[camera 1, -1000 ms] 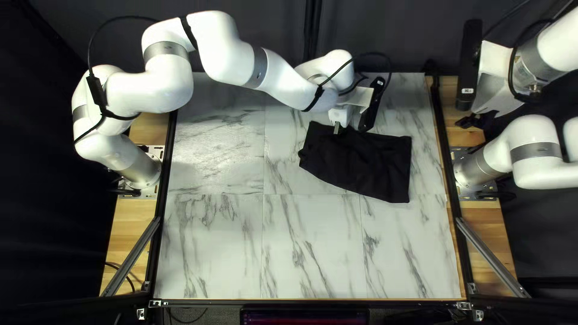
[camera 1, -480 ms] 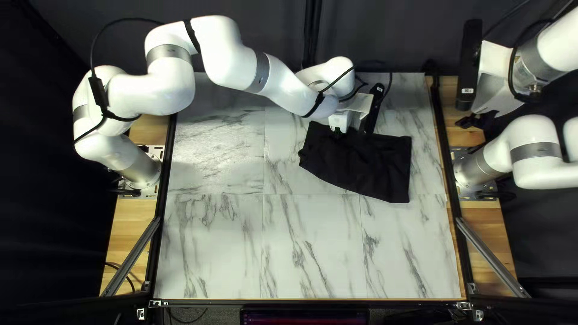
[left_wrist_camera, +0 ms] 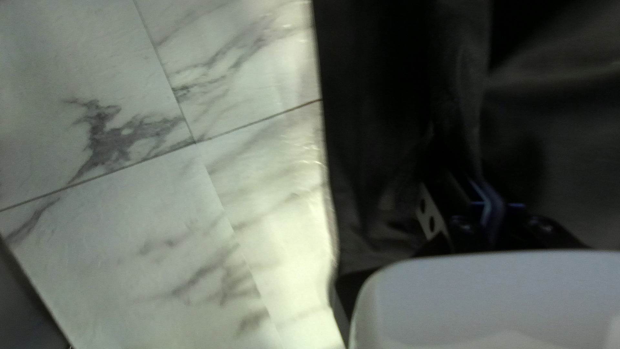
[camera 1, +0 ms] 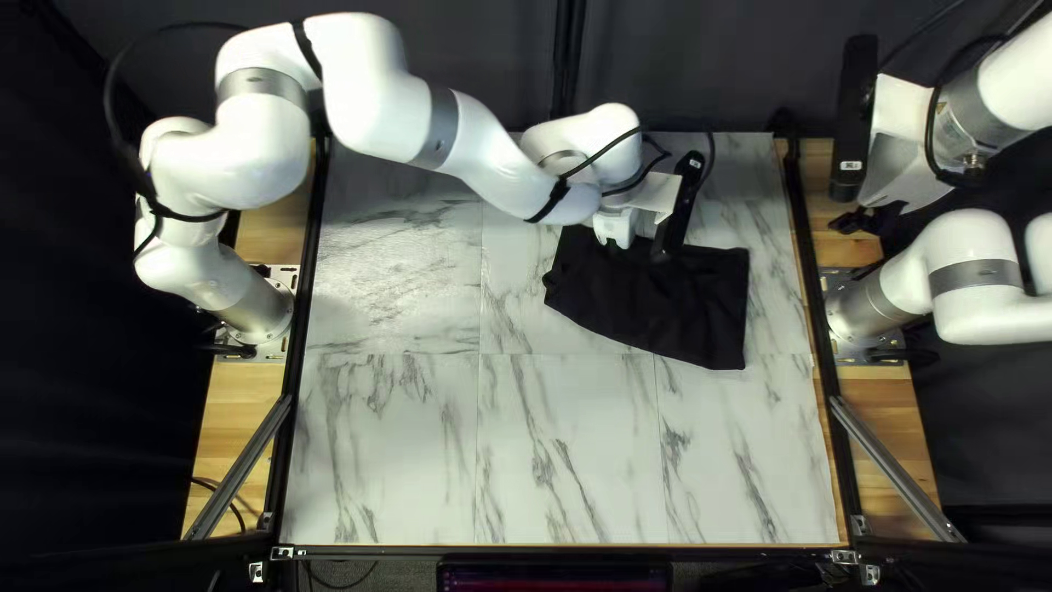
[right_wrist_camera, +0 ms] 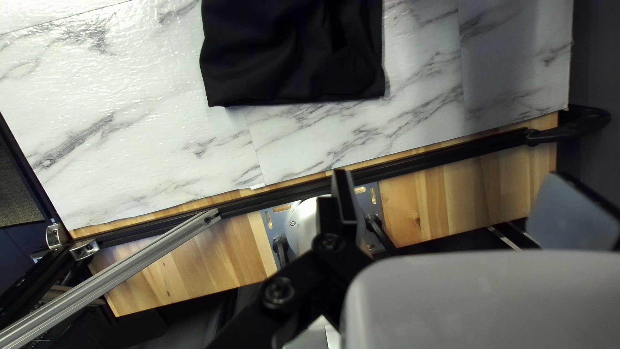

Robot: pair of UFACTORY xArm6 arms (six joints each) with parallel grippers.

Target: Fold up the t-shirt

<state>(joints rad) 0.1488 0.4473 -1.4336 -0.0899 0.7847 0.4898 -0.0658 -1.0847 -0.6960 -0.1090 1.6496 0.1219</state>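
The black t-shirt (camera 1: 657, 300) lies folded into a rough rectangle on the marble table (camera 1: 493, 427), right of centre and toward the far edge. My left gripper (camera 1: 662, 247) points down onto the shirt's far edge. In the left wrist view its fingers are sunk in dark cloth (left_wrist_camera: 387, 121) that puckers toward them, so it is shut on the cloth. My right gripper (right_wrist_camera: 450, 203) hangs open and empty above the table's right rim, well short of the shirt (right_wrist_camera: 290, 48).
Wooden strips (camera 1: 871, 411) and black frame rails (camera 1: 809, 271) run down both sides of the table. An aluminium brace (right_wrist_camera: 121, 276) and my right arm's base plate (right_wrist_camera: 300, 218) lie under the right gripper. Bare marble fills the near half and the left side.
My left arm's elbow swung up and to the left, and its gripper sank slightly onto the shirt's far edge. The shirt's outline and the right arm look unchanged.
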